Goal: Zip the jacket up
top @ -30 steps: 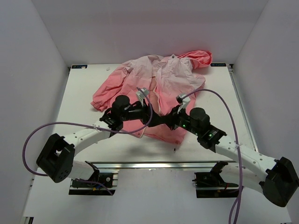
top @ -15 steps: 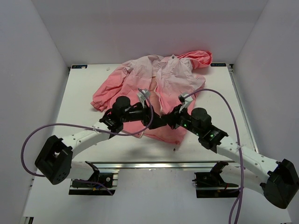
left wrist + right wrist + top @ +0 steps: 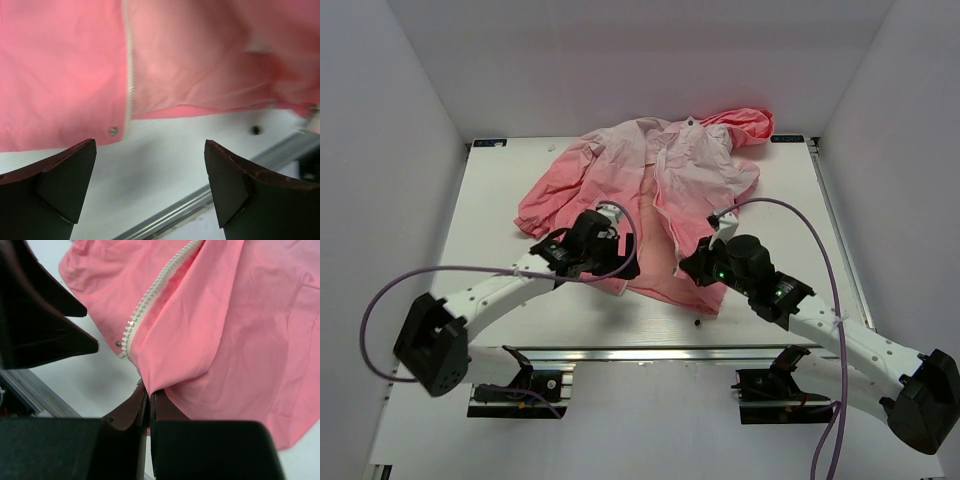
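The thin pink hooded windbreaker jacket [image 3: 660, 180] lies spread on the white table [image 3: 490, 200]. The left gripper [image 3: 150, 145] gapes wide, empty, over its hem; the right gripper [image 3: 149, 397] pinches the hem beside the white zipper [image 3: 150, 297].

You are finding nothing legible in any of the three views. A small dark sticker [image 3: 490, 143] is sitting at one far corner of the table [image 3: 490, 260], well beyond and to the left of the left end effector [image 3: 623, 243]. A second dark sticker [image 3: 787, 138] is sitting at the other far corner, well beyond and to the right of the right end effector [image 3: 688, 266]. Both are showing too small for you to read any letters or numbers on them.
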`<state>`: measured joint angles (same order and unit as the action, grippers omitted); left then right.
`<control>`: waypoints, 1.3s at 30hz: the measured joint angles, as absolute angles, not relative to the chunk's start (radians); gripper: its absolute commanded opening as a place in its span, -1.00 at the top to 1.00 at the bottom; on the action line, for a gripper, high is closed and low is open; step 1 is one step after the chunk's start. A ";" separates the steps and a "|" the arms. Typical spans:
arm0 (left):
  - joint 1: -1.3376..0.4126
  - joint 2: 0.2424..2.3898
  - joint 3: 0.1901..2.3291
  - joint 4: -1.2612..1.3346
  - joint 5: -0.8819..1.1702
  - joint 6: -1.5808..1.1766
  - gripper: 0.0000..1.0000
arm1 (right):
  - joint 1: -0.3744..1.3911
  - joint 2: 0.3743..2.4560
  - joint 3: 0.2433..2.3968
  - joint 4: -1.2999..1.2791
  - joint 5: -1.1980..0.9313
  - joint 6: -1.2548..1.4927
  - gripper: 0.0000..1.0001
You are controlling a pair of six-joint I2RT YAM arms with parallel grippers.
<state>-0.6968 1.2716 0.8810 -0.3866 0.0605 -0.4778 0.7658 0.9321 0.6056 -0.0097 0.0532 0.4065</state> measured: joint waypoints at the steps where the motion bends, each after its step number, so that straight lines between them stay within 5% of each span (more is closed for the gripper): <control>1: -0.697 1.313 0.892 -0.418 0.051 -0.467 -0.96 | 0.766 0.930 0.606 -0.029 0.055 0.408 1.00; 14: -0.697 1.634 1.005 -0.601 -0.086 -0.406 -0.49 | 0.754 0.938 0.590 -0.094 0.070 0.408 1.00; 26: -0.718 1.724 1.037 -0.611 -0.144 -0.423 -0.31 | 0.753 0.910 0.540 -0.100 0.084 0.420 1.00; 34: -0.761 1.752 1.069 -0.621 -0.179 -0.462 0.64 | 0.752 0.909 0.533 -0.097 0.109 0.435 1.00; 39: -0.765 1.745 1.067 -0.628 -0.188 -0.471 0.72 | 0.733 0.919 0.525 -0.102 0.119 0.438 1.00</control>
<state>-0.7654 1.7454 1.0668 -0.6281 -0.1883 -0.4713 0.7330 0.9192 0.5251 -0.1020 0.1188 0.4381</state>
